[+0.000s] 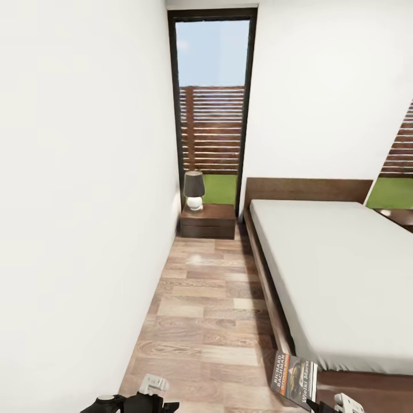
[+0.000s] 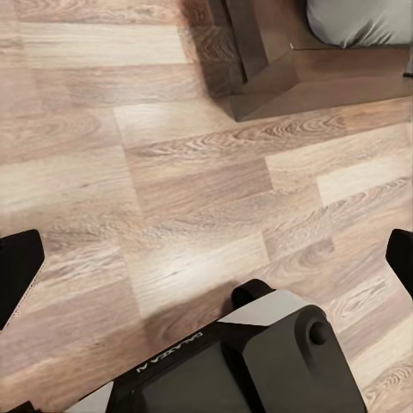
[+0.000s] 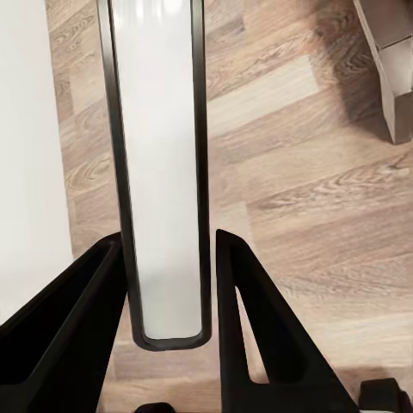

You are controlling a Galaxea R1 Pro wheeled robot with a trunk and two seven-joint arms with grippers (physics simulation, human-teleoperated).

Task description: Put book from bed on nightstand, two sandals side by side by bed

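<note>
The book (image 1: 294, 378), with its dark cover, orange band and white lettering, hangs low by the foot corner of the bed (image 1: 338, 275). My right gripper (image 1: 344, 402) is shut on it. In the right wrist view the book (image 3: 163, 172) stands edge-on, pale pages between dark covers, clamped between the two black fingers of the right gripper (image 3: 169, 243). My left gripper (image 2: 206, 267) is open over bare floor, with nothing between its fingertips (image 2: 17, 275). A nightstand (image 1: 208, 221) stands at the far end of the aisle beside the headboard. The sandals are out of view.
A narrow plank-floor aisle (image 1: 212, 310) runs between the white wall (image 1: 86, 201) and the bed frame. A lamp (image 1: 194, 189) occupies the left part of the nightstand top. A tall window (image 1: 212, 115) is behind it. A second nightstand (image 1: 401, 217) is beyond the bed.
</note>
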